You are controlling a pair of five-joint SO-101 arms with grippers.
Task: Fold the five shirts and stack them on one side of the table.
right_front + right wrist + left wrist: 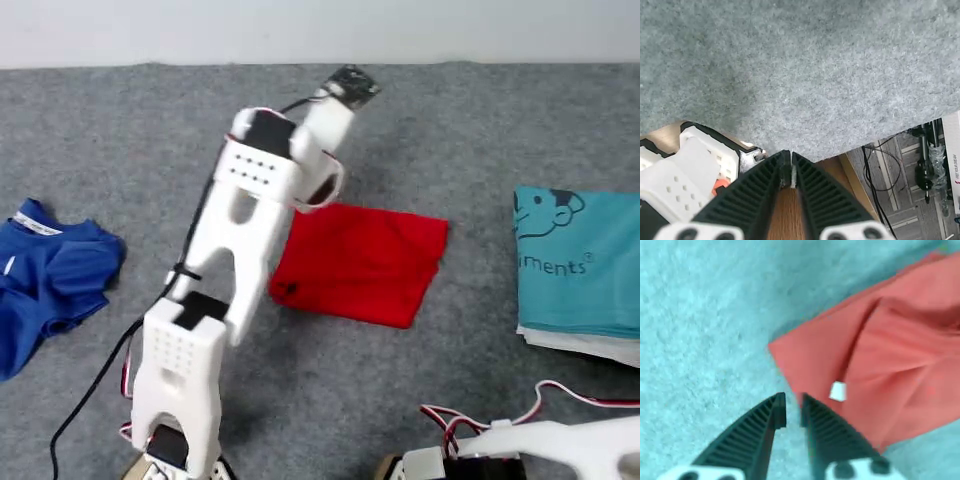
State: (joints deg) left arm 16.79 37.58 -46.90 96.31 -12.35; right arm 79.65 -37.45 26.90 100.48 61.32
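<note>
Dark lettering, cut off at its start, runs across the folded teal shirt.

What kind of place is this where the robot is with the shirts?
Probably a robot lab or workshop. A white robot arm stands on a grey carpeted table with a red shirt laid out, and cables and gear sit on the floor past the table's edge.

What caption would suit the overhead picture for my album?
Left arm poised at a folded red shirt, crumpled blue shirt to one side, folded teal shirt to the other.
</note>
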